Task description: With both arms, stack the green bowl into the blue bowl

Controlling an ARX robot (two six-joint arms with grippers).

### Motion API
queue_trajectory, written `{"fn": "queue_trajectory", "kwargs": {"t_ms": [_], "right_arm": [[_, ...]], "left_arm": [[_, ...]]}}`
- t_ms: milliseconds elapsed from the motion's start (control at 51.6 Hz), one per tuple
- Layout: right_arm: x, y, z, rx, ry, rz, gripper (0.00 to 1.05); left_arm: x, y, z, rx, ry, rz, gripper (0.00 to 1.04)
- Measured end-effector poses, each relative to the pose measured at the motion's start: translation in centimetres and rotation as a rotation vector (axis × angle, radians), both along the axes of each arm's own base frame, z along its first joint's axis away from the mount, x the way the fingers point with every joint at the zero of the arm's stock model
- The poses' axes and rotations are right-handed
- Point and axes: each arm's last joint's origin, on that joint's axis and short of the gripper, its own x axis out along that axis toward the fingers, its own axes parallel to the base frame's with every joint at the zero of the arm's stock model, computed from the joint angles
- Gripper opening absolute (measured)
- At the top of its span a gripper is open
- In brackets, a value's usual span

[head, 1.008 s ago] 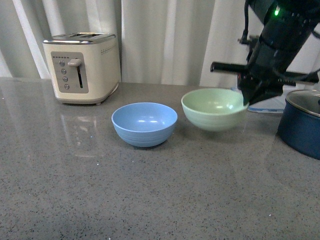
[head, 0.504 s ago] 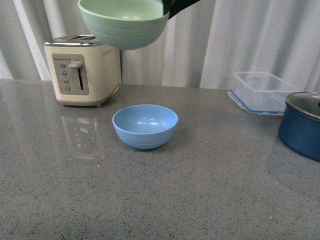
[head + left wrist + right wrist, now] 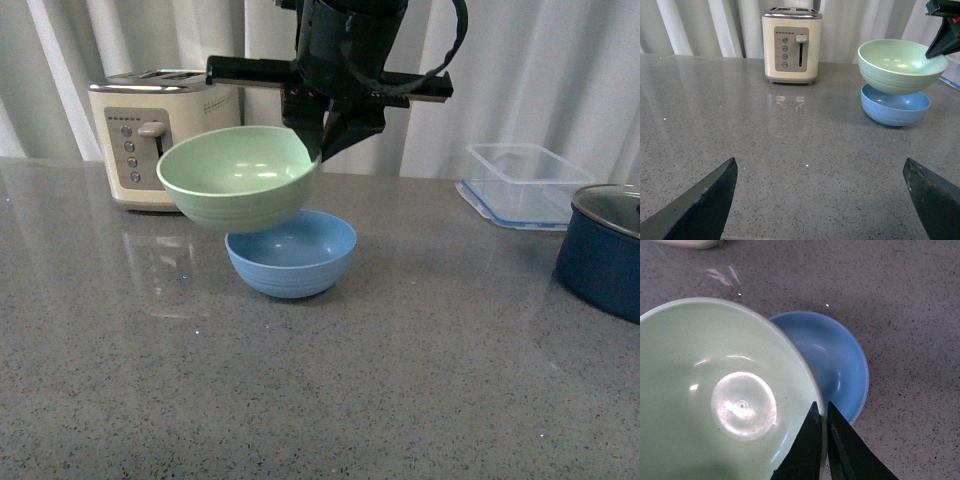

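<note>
Moved since half a second ago: the green bowl (image 3: 238, 178), then high above the toaster (image 3: 165, 135), now hangs low over the blue bowl (image 3: 300, 262), which you will find where it was. Nearest you: grey speckled countertop (image 3: 400, 380), with your left gripper (image 3: 818, 162) over it, fingers spread wide, nothing between them. Mid-counter: blue bowl, upright on the surface. Over it and offset toward your left: green bowl, slightly tilted, covering part of the blue rim; contact between the two cannot be told. Your right gripper (image 3: 821, 410) is pinched on the green bowl's rim, one finger inside, one outside. Far left: cream toaster. Far right: navy pot (image 3: 605, 250) with glass lid, clear plastic container (image 3: 525, 180) behind it. Rearmost: white curtain (image 3: 520, 70)
</note>
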Motion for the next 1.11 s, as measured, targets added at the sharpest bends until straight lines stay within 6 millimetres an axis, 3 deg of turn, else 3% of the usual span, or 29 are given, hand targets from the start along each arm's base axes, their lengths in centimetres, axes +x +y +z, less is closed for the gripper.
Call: {"fn": "queue_trajectory", "kwargs": {"t_ms": [291, 834, 1105], "right_arm": [[0.8, -1.0, -2.0, -0.046, 0.005, -0.053, 0.01], [2.3, -1.8, -3.9, -0.064, 0.003, -0.127, 0.02], [2.3, -1.8, -3.5, -0.006, -0.039, -0.129, 0.40]], "left_arm": [[0.0, 0.0, 0.0, 0.000, 0.000, 0.000, 0.98], [0.0, 0.0, 0.0, 0.000, 0.000, 0.000, 0.98], [0.0, 0.0, 0.0, 0.000, 0.000, 0.000, 0.98]]}}
